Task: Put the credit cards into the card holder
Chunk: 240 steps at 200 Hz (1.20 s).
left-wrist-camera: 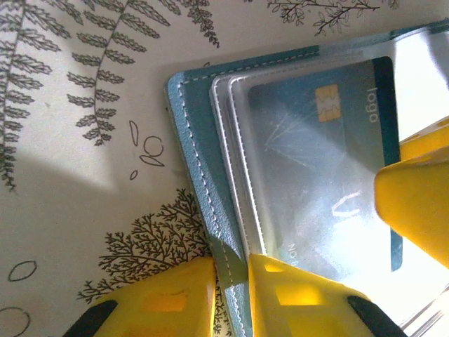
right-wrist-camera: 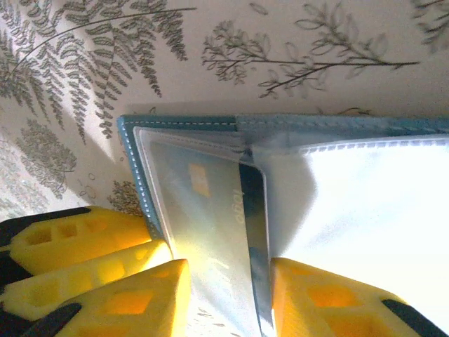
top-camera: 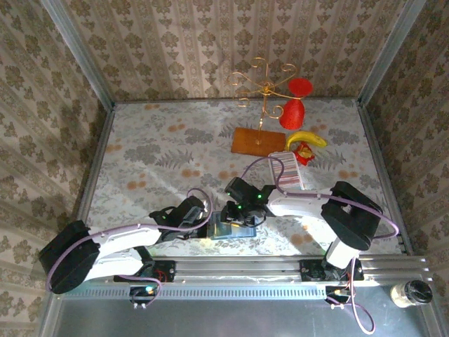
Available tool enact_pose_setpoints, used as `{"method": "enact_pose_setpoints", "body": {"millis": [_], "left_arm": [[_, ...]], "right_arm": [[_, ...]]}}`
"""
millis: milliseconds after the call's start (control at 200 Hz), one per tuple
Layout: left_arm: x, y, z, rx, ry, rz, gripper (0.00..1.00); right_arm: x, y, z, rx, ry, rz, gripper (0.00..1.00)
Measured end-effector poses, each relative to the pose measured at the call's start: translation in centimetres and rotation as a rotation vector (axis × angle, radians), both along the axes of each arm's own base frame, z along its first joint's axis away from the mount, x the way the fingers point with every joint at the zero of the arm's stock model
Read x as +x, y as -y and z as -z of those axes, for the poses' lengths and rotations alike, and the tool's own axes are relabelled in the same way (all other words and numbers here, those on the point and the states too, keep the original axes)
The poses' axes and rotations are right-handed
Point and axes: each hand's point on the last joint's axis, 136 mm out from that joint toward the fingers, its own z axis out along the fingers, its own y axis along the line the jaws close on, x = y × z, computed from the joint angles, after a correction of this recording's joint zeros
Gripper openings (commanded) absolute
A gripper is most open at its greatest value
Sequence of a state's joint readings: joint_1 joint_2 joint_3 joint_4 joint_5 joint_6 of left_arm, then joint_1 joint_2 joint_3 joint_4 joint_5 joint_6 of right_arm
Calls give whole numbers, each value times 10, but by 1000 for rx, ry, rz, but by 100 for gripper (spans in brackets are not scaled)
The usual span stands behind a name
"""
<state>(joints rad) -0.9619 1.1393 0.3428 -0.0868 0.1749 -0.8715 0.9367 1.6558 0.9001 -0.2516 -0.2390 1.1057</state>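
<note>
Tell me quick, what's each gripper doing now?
Left gripper: part open, jaws either side of the edge of the card holder.
Right gripper: jaws either side of the blue card; grip cannot be told.

Looks like a robot test booth made up as a home: damask wallpaper between bare aluminium posts, fern-print cloth on the table, left arm and right arm bolted to a metal rail, props such as a banana.
</note>
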Motion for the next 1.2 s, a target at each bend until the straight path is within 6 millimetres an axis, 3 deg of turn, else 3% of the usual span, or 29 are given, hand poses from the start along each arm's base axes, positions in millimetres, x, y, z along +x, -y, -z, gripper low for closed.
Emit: {"method": "enact_pose_setpoints", "body": {"millis": [280,535,830,1065,1200], "left_arm": [[0,0,0,-5,4,0,20],[0,0,0,-5,4,0,20],[0,0,0,-6,4,1,20],[0,1,0,-6,5,3,20],[0,1,0,-4,9,2,20]], "right_arm": [[0,24,-24,-43,79,39,42],[-12,42,-9,-118,72,45,44],[-24,46,14,-210,55,21,51],[-28,40,14,-236,82,19,53],[-24,26,12,-166,93,60,53]]}}
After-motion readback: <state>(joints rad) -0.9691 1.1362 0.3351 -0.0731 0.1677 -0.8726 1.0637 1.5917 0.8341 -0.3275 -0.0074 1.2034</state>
